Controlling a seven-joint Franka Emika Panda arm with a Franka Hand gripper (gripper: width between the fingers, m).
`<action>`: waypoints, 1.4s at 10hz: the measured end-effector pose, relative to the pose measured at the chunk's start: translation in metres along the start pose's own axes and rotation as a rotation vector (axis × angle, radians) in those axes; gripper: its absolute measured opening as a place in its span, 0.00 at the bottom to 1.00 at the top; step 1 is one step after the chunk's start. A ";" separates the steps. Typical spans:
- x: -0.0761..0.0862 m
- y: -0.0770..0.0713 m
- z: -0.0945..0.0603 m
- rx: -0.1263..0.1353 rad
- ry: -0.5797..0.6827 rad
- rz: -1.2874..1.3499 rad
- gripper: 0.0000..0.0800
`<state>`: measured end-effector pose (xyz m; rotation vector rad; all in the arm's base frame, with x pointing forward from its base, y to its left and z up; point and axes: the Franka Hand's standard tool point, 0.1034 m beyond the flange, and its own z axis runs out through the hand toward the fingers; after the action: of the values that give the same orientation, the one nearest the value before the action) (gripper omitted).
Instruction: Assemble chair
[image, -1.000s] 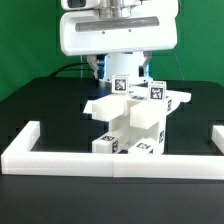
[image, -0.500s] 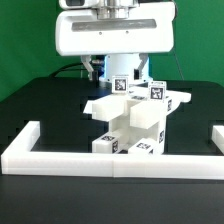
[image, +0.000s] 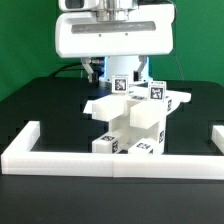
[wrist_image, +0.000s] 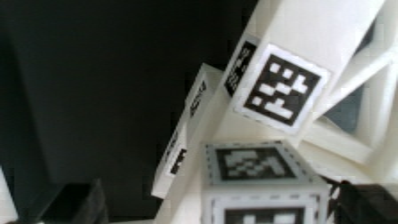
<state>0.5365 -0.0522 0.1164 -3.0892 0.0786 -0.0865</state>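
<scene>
The chair (image: 135, 120) is a blocky white stack of tagged slabs and posts standing at the middle of the black table, just behind the low white wall. The arm's white hand (image: 110, 35) hangs right above and behind its top, and the fingertips are visible in the exterior view. In the wrist view my gripper (wrist_image: 214, 205) is open, with one dark finger (wrist_image: 71, 205) on each side of a tagged white post (wrist_image: 258, 170). A dark gap separates that finger from the post. Beyond it a tagged slab (wrist_image: 281, 85) leans across the view.
A long low white border wall (image: 100, 160) runs along the front of the table, with short side pieces at the exterior view's left (image: 22, 140) and right (image: 216, 135). The table top (image: 45, 100) is black. Cables trail behind the arm's base.
</scene>
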 end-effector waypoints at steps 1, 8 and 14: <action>0.001 0.000 0.000 -0.001 0.000 0.000 0.81; 0.002 -0.001 0.000 0.001 0.001 0.091 0.36; 0.002 -0.003 0.001 0.002 0.001 0.477 0.36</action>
<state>0.5384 -0.0496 0.1160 -2.9705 0.8032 -0.0664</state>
